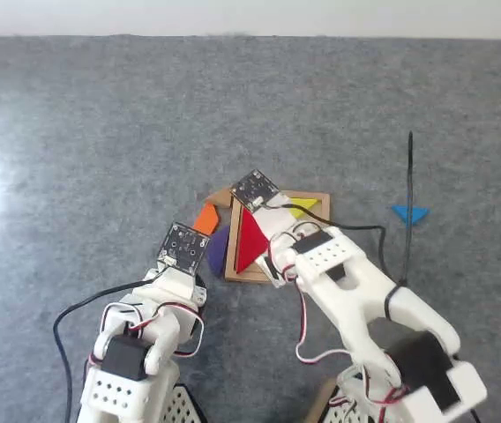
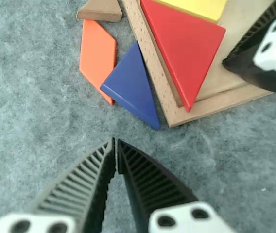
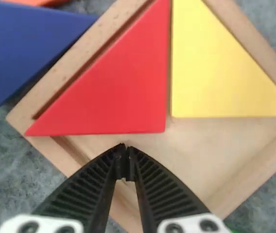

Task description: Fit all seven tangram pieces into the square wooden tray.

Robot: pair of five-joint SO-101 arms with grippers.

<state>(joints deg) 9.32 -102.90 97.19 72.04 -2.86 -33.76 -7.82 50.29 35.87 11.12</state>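
From above, you are seeing the square wooden tray [image 1: 317,196] lying mid-table on grey felt [image 1: 100,132]; at your left wrist, the left gripper [image 2: 116,144] is hovering closed near a smooth blue triangle [image 2: 130,87]; at your right, the right gripper [image 3: 124,151] is hanging closed over the tray's bare floor, by the red triangle [image 3: 113,92].

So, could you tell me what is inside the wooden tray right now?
A red triangle and a yellow triangle lie edge to edge in the tray, with bare floor beside them. The right gripper hides part of that floor.
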